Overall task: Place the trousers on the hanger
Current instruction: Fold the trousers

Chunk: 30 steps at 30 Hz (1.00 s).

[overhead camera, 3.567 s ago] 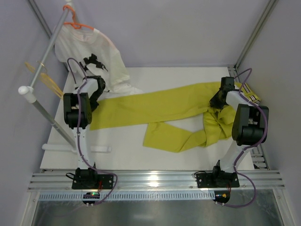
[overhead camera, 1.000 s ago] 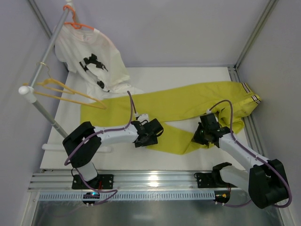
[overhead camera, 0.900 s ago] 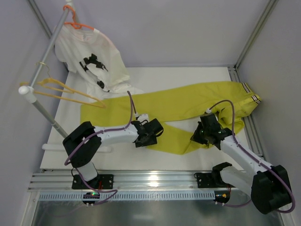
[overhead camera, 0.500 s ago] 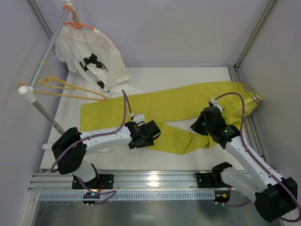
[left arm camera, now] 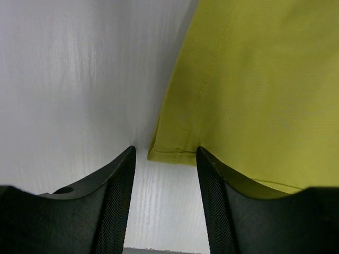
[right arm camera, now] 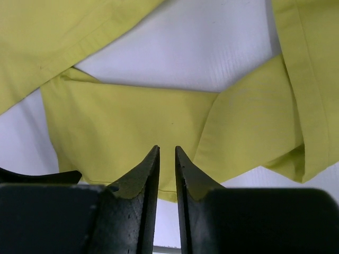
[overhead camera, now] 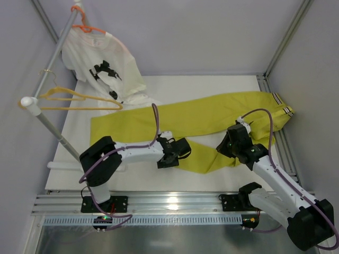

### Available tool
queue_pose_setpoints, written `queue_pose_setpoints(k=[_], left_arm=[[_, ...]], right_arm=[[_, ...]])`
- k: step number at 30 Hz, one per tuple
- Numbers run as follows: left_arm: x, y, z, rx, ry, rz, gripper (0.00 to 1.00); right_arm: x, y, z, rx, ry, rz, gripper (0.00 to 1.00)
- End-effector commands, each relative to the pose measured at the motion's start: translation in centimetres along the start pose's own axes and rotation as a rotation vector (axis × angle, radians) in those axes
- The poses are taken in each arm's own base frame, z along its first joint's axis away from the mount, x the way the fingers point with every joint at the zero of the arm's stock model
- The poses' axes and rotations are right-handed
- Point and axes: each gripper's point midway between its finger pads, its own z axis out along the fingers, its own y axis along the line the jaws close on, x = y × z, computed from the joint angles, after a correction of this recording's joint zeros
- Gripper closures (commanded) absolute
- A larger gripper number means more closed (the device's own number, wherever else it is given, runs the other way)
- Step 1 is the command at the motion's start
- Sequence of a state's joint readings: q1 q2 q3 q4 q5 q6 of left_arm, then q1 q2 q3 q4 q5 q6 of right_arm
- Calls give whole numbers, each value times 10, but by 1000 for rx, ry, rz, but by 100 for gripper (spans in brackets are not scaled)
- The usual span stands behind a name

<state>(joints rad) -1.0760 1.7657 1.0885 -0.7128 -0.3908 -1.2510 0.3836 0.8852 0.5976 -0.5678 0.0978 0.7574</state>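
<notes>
- The left arm's black two-finger gripper [left arm camera: 165, 152] sits low at the near edge of the cloth. Its jaws stand open, and a hem corner lies just ahead of the gap between them, not pinched.
- The right arm's black gripper [right arm camera: 167, 149] points down over a folded leg. Its fingers are parted by only a narrow slit and hold nothing.
- The long yellow-green cloth trousers [overhead camera: 201, 119] lie flat on the white table [overhead camera: 212, 84]. They run from left of centre to the far right corner, where the striped waistband [overhead camera: 282, 107] rests.
- The thin yellow plastic hanger [overhead camera: 79, 98] hangs by its metal hook from the slanted grey rail [overhead camera: 50, 69] on the left and carries no cloth.
- Farthest back, a white T-shirt with black print [overhead camera: 106, 61] hangs on an orange hanger [overhead camera: 85, 26].
</notes>
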Motion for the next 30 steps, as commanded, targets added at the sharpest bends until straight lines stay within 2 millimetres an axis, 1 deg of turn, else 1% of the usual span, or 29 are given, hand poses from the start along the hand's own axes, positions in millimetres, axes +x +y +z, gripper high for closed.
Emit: queue_pose_setpoints(k=[1,2,3,4,6,7,9,10,12,13,14,15,16,17,18,19,20,21,22,23,25,26,27,29,30], left_arm=[[8,7,17,-66,10,16,50],[12,10,20,-71,17,17,51],[15,7,24,-60,29,12,54],[17,7,26,-57,32,11,61],[19,10,27,-68,38,16,71],[17,13,26,-84,28,22,82],[9,19,20,-113,4,28,92],[2,26,10,-140,-4,38,100],[-19,39,-5,-191,-73,41,99],[-32,38,-16,-196,-112,33,99],[-47,55,-36,-247,-166,42,99],[-56,61,-46,-266,-194,43,99],[-64,69,-62,-292,-209,54,100],[-77,76,-75,-297,-255,42,100],[-82,80,-83,-302,-272,19,99],[-85,85,-89,-308,-281,14,100],[-89,91,-97,-300,-291,1,99],[-91,95,-99,-298,-291,-7,99],[-92,99,-100,-300,-291,-17,99],[-91,106,-101,-309,-287,-23,100],[-96,117,-106,-305,-284,-44,100],[-99,121,-108,-304,-287,-52,100],[-103,129,-112,-304,-291,-74,100],[-109,138,-118,-309,-304,-88,99],[-113,144,-120,-317,-306,-107,100]], right_arm=[[-8,1,4,2,-40,-11,79],[-8,3,3,-3,-41,-10,78],[-9,2,3,-3,-44,-13,78],[-9,2,3,-3,-46,-16,78],[-10,1,1,1,-54,-18,78],[-12,1,-1,-2,-62,-20,77],[-14,0,-2,3,-70,-26,75],[-14,-1,-3,8,-67,-30,74],[-18,2,-6,9,-73,-37,67],[-20,-2,-7,35,-78,-37,64],[-27,-2,-10,52,-94,-33,61],[-31,-4,-12,76,-106,-30,57],[-42,-7,-19,115,-138,-22,50],[-47,-8,-20,140,-145,-14,46],[-50,-13,-23,172,-149,-12,43],[-66,-10,-30,187,-187,1,40],[-77,-15,-33,230,-225,11,38],[-82,-21,-33,277,-226,14,37],[-92,-29,-36,312,-246,38,36],[-103,-28,-40,314,-260,52,36],[-113,-38,-40,342,-250,66,36],[-118,-49,-39,352,-251,104,36],[-124,-53,-39,355,-266,119,36],[-129,-69,-39,388,-280,144,36],[-131,-70,-37,384,-286,148,36]])
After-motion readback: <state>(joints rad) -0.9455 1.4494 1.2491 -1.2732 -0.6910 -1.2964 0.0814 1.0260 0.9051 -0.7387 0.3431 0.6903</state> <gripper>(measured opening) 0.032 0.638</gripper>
